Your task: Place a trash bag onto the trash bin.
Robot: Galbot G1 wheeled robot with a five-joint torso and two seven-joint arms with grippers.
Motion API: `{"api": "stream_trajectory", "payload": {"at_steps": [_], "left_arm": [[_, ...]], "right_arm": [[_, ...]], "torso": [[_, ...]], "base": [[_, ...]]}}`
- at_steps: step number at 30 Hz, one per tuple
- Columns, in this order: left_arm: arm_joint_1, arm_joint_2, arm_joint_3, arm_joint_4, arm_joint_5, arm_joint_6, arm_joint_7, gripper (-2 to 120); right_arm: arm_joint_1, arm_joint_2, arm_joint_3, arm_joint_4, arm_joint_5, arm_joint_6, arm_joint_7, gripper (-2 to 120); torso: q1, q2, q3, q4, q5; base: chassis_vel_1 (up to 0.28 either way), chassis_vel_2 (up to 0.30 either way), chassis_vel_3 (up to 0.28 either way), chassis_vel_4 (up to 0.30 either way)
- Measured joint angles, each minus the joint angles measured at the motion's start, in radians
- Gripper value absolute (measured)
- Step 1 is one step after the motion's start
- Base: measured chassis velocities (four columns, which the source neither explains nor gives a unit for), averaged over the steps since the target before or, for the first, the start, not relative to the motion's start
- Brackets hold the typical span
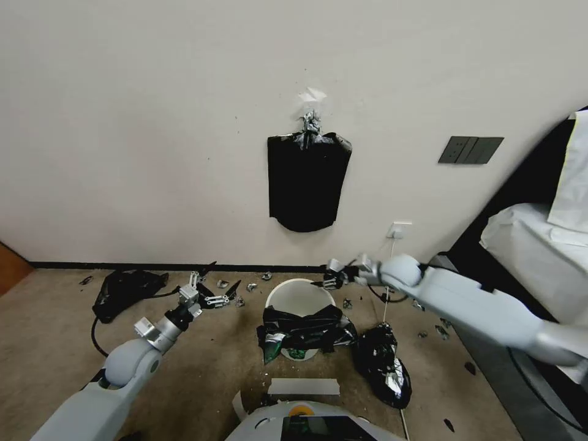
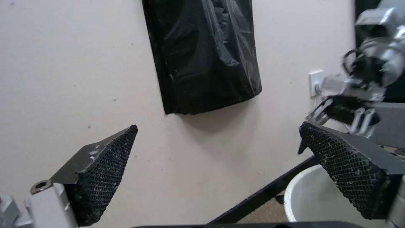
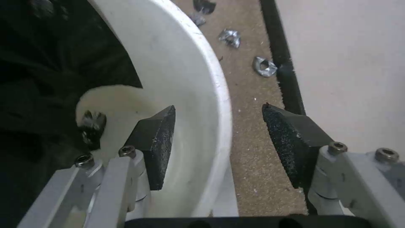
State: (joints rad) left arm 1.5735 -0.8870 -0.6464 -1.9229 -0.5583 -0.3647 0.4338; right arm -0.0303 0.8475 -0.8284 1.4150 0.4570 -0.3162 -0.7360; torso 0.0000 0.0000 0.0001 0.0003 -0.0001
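The trash bin (image 1: 299, 296) is smooth cream-white plastic, a little shiny inside. The trash bag (image 1: 304, 331) draped on it is thin black plastic, shiny and crinkly. A flat black plastic bundle (image 1: 307, 181) on the wall at 12 o'clock looks glossy too, with a silvery clip on top. The left hand (image 2: 217, 164) has black pads (image 2: 105, 171) with a rough, bumpy grid. The right hand (image 3: 218, 145) has matt black, grainy pads (image 3: 162, 142) on grey metal arms with little screws. The floor (image 1: 202, 361) is rough brown carpet. The wall (image 1: 153, 122) is matt.
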Motion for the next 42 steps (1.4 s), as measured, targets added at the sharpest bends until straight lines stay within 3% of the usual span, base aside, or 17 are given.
{"api": "stream_trajectory", "payload": {"at_steps": [6,19,23,25,28,29,42], "left_arm": [[0.012,-0.016,-0.009,-0.010,0.006,-0.002,0.003,99],[-0.002,-0.016,0.001,0.008,0.014,-0.005,0.005,99],[-0.005,-0.017,0.002,0.014,0.017,-0.007,0.005,99],[-0.007,-0.021,0.002,0.021,0.023,-0.010,0.008,99],[-0.008,-0.021,0.003,0.023,0.024,-0.011,0.009,99],[-0.011,-0.022,0.005,0.027,0.025,-0.011,0.009,99],[-0.018,-0.028,0.011,0.034,0.029,-0.013,0.015,99]], "right_arm": [[0.042,0.070,-0.057,-0.111,-0.033,0.006,-0.033,57],[0.042,0.124,-0.101,-0.169,-0.053,0.011,-0.065,53],[0.041,0.143,-0.105,-0.197,-0.067,0.013,-0.080,43],[0.038,0.152,-0.107,-0.209,-0.075,0.017,-0.090,26],[0.038,0.154,-0.107,-0.209,-0.075,0.018,-0.093,20],[0.038,0.160,-0.108,-0.209,-0.073,0.018,-0.097,13],[0.045,0.181,-0.121,-0.220,-0.082,0.012,-0.108,11]], "torso": [[0.000,0.000,0.000,-0.0005,-0.0001],[0.000,0.000,0.000,-0.0003,0.0000],[0.000,0.000,0.000,-0.0003,0.0001],[0.000,0.000,0.000,-0.0003,0.0000],[0.000,0.000,0.000,-0.0004,0.0001],[0.000,0.000,0.000,-0.0005,0.0000],[0.000,0.000,0.000,-0.0001,0.0002]], "base": [[0.000,0.000,0.000,0.000],[0.000,0.000,0.000,0.000],[0.000,0.000,0.000,0.000],[0.000,0.000,0.000,0.000],[0.000,0.000,0.000,0.000],[0.000,0.000,0.000,0.000],[0.000,0.000,0.000,0.000]]}}
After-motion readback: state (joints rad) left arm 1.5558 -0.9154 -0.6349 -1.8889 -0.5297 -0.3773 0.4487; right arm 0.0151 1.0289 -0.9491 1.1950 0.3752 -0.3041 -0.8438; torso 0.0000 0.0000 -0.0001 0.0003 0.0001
